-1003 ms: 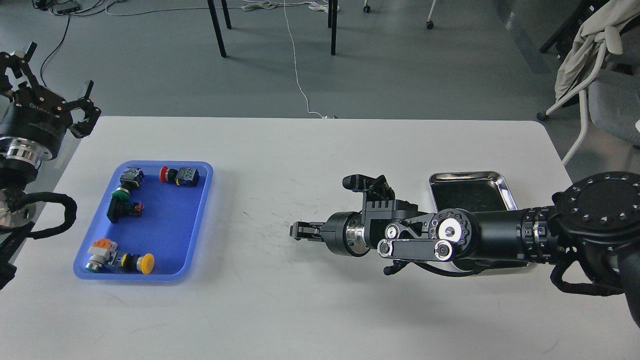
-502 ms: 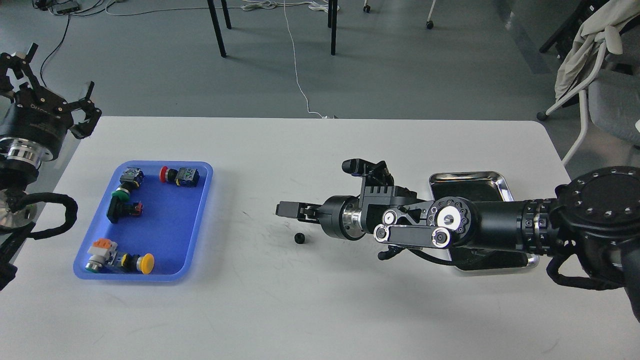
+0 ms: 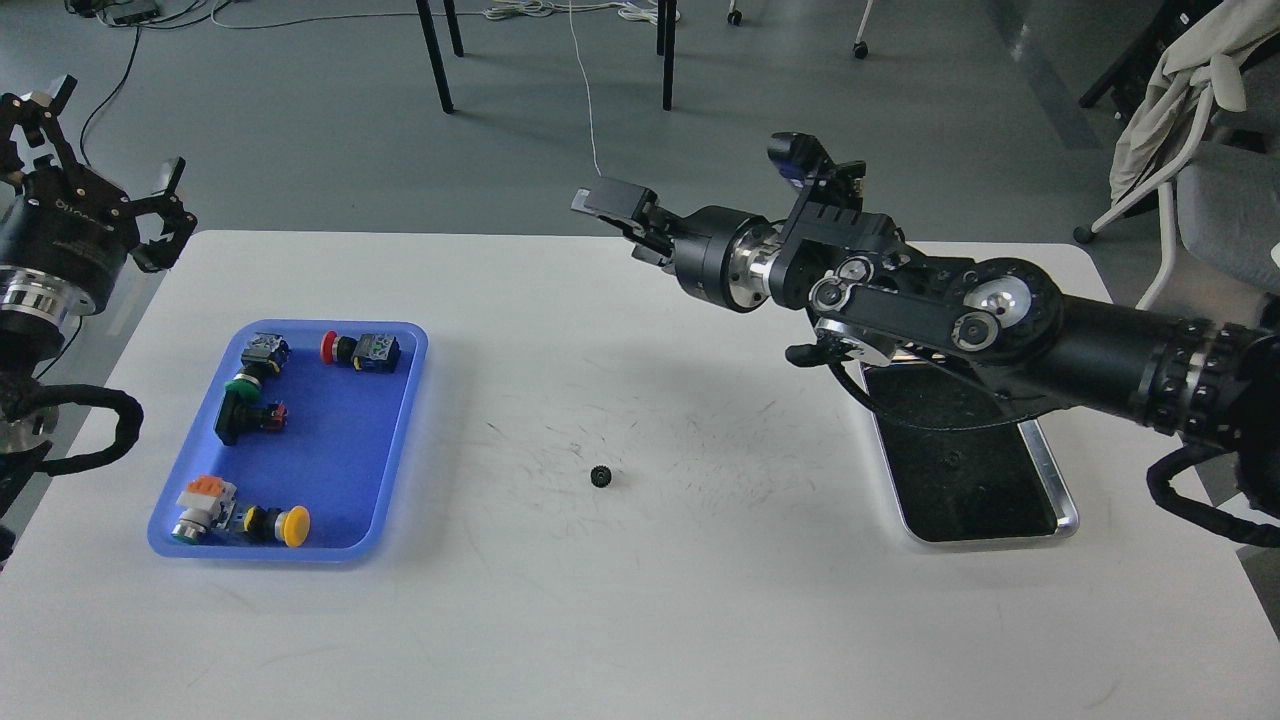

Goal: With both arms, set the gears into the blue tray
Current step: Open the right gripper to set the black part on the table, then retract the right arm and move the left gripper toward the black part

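A single small black gear [image 3: 601,477] lies on the white table near its middle, with nothing touching it. The blue tray [image 3: 335,450] sits on the left of the table and holds several coloured-cap push-button switches; I see no gear in it. My right gripper [image 3: 612,215] is raised high above the table's far edge, well up and away from the gear. Its fingers look apart and hold nothing. My left gripper [image 3: 105,140] hangs beyond the table's far left corner, behind the tray, claws spread and empty.
A shiny steel tray [image 3: 1062,497] with a dark inside lies at the right, partly under my right forearm. Table legs, cables and a chair stand on the floor behind the table.
My right gripper let the gear go onto the table, then rose and swung back toward the far edge, uncovering the steel tray. The left arm has barely moved.
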Robot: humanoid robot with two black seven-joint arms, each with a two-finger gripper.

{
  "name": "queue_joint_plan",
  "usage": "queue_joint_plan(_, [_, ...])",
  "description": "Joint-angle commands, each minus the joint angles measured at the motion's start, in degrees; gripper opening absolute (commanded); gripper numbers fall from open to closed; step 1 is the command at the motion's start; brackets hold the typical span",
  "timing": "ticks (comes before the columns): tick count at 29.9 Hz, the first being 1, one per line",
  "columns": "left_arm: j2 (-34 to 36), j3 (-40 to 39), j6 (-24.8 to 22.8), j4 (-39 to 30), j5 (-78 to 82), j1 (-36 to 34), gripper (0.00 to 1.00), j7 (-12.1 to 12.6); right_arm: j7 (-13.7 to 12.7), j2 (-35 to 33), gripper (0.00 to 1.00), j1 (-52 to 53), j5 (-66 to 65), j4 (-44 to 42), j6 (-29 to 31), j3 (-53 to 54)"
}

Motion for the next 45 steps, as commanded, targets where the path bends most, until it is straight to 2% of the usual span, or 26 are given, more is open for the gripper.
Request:
queue_joint_plan(1, [0.16,0.00,-1.42,-0.99,5.12,-0.70,0.99,0.21,0.92,-10.45,0.94,-4.48,5.63,3.69,1.26,8.87])
queue_joint_plan(5, [1.65,0.00,-1.51,-6.43,11.53,-1.40,0.99,1.61,1.89,-19.43,0.94,-12.21,11.78,4.32,5.21,20.73])
queue_joint_plan(10, [3.41,0.00,-1.77,-16.27,23.74,-1.40,0.99,3.72,2.07,-25.77,0.94,-26.17,22.93,4.05,11.63,37.51])
queue_joint_plan(12, [3.85,0.08,-2.38,-20.40,29.62,-1.05,0.99,4.34,2.33,-26.83,0.94,-32.24,28.20,3.61,13.91,43.67])
queue_joint_plan(16, [5.08,1.92,-7.39,-26.99,44.38,-0.35,0.99,4.17,3.30,-27.18,0.94,-43.76,34.90,1.86,18.22,54.05])
queue_joint_plan(18, [5.08,3.77,-7.31,-29.64,50.63,0.00,0.99,3.90,3.65,-26.66,0.95,-47.81,35.70,1.42,19.98,56.52])
queue_joint_plan(20, [4.65,6.14,-6.70,-31.14,56.78,0.00,0.99,3.99,5.31,-26.39,0.95,-50.98,36.05,1.33,20.95,57.15])
queue_joint_plan(23, [3.24,9.91,-3.28,-32.37,67.85,0.18,0.99,3.99,7.43,-25.17,0.95,-53.80,36.05,1.33,21.31,57.06])
queue_joint_plan(26, [-0.09,13.78,1.28,-32.28,78.84,0.18,0.99,4.16,7.60,-24.02,0.95,-54.86,36.05,1.33,21.31,56.97])
queue_joint_plan(32, [-3.18,24.41,16.13,-31.14,97.05,0.27,0.99,4.25,7.69,-22.53,0.95,-55.39,35.97,1.33,21.22,56.44])
queue_joint_plan(36, [-5.28,30.22,25.36,-26.76,105.39,1.05,0.99,4.43,7.69,-22.44,0.95,-55.30,35.88,1.33,21.22,56.44])
queue_joint_plan(40, [-8.27,29.97,28.89,-22.71,111.12,2.63,0.98,4.87,7.69,-22.44,0.95,-55.39,35.88,1.33,21.31,56.36])
queue_joint_plan(45, [-11.70,29.88,30.92,-17.09,116.04,3.78,0.96,7.15,7.69,-22.52,0.95,-55.30,35.26,1.41,21.39,56.18])
